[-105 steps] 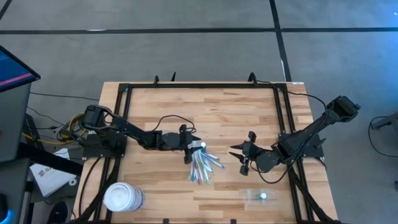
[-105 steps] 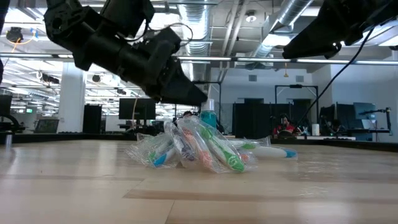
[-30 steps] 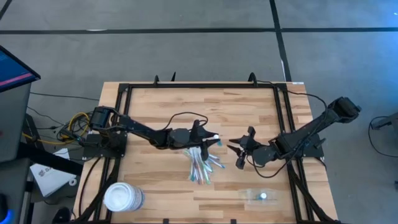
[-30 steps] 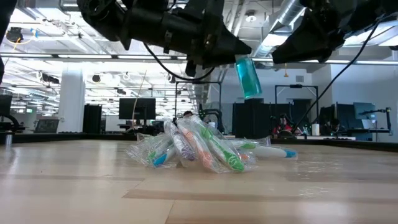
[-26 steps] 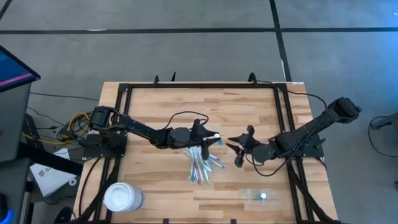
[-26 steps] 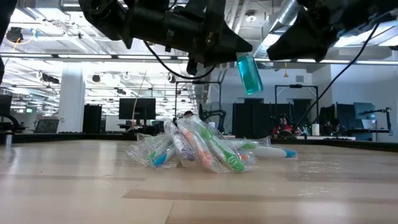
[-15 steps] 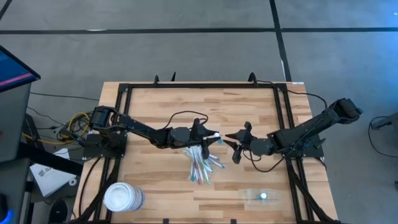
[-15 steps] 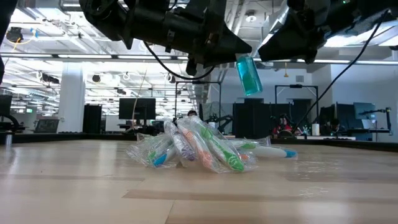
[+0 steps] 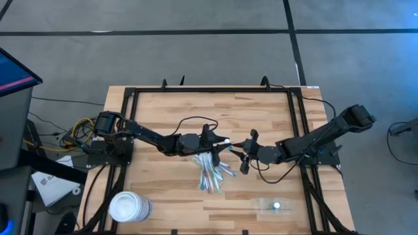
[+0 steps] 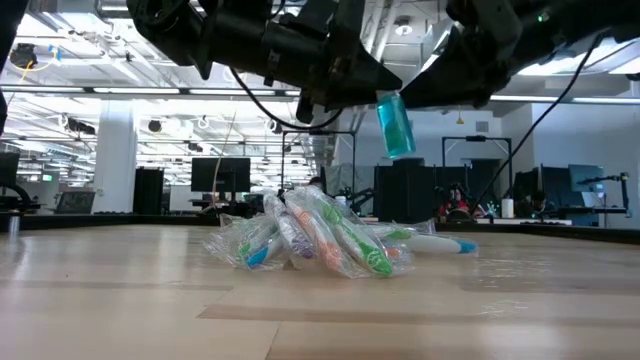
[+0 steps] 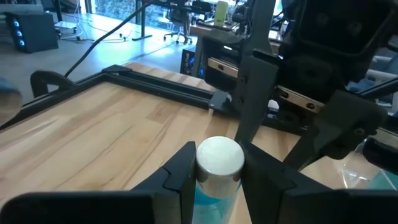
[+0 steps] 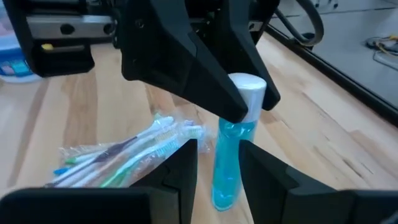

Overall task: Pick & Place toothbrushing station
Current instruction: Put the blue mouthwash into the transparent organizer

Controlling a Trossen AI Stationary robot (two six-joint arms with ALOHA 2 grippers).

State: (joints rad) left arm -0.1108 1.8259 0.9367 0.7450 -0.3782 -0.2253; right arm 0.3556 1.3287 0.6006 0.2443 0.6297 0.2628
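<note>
My left gripper (image 9: 224,145) is shut on a small blue bottle with a white cap (image 10: 396,125), held in the air above a pile of wrapped toothbrushes (image 9: 212,173) at mid-table. My right gripper (image 9: 240,153) is open and close to the bottle's right. In the right wrist view its fingers stand on either side of the bottle's blue lower half (image 12: 225,165), and no touch shows. The toothbrushing station (image 9: 274,205), a small see-through holder, lies on the table near the front right. My left gripper pinches the bottle by the white cap (image 11: 217,182) between its two fingers (image 11: 183,171). The fingers come nearly level from the table's left. The bottle hangs tilted below them, cap up, its blue bottom end (image 10: 402,148) clear of the toothbrush pile.
A large white round tub (image 9: 129,207) stands at the front left corner. A black frame (image 9: 212,90) runs round the tabletop. A single toothbrush (image 10: 440,243) lies on the right of the pile. Bare wood lies behind and in front of the pile.
My right gripper has moved toward the table's left, up to the hanging bottle, and has rolled a little. Its fingers keep the same gap. My left gripper and the bottle stay where they were.
</note>
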